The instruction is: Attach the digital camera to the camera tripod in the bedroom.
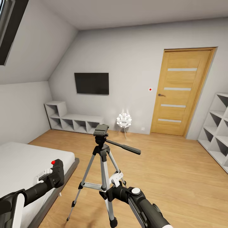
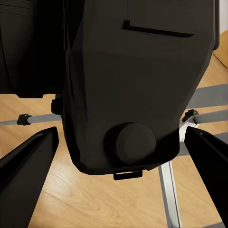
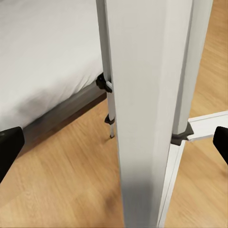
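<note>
Left gripper (image 1: 47, 177) is grasping the digital camera (image 1: 57, 172) left of—and below—the camera tripod (image 1: 101, 148), while right gripper (image 1: 116, 180), fingers spread, is straddling 1 leg.

Left wrist view: the camera (image 2: 137, 90) body runs past the top edge, lens not discernible; its contact with the left end effector (image 2: 114, 156) fingers cannot be confirmed. Right wrist view: one tripod (image 3: 147, 109) leg is cut at both edges, blocking the floor behind. Head view: the shelf (image 1: 218, 126) and bed (image 1: 25, 164) are cropped.
</note>
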